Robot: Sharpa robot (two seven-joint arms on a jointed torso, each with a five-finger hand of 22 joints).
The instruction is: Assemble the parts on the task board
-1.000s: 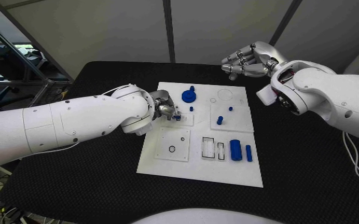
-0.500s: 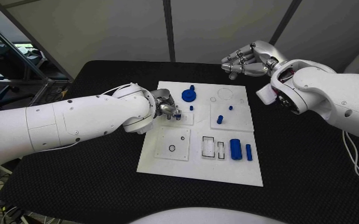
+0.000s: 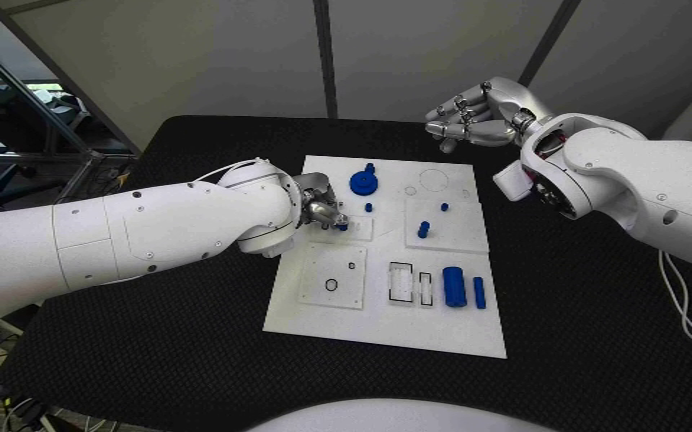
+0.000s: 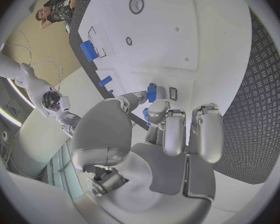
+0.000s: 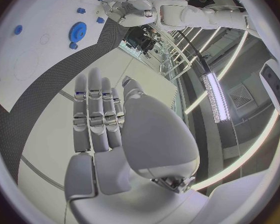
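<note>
While the task board [image 3: 387, 297] lies flat in the middle of the black table [image 3: 577, 302], the left hand [image 3: 320, 213] sits over the board's left edge, pinching a small blue part [image 4: 152, 92] between its fingertips, just above a small square slot in the board; the rest of that part is hidden in the head view. Further along the board: a blue gear [image 3: 365, 184] near the far edge, a small blue peg [image 3: 369, 208] just right of the left hand, two more blue pegs [image 3: 424, 230] on the raised right panel, and a blue cylinder [image 3: 453, 288] with a thin blue bar [image 3: 479, 294] beside it at the near right. Two rectangular cutouts [image 3: 411, 284] lie just left of the cylinder. The right hand [image 3: 476, 117] hangs in the air beyond the board's far right corner, fingers partly curled and close together, holding nothing.
</note>
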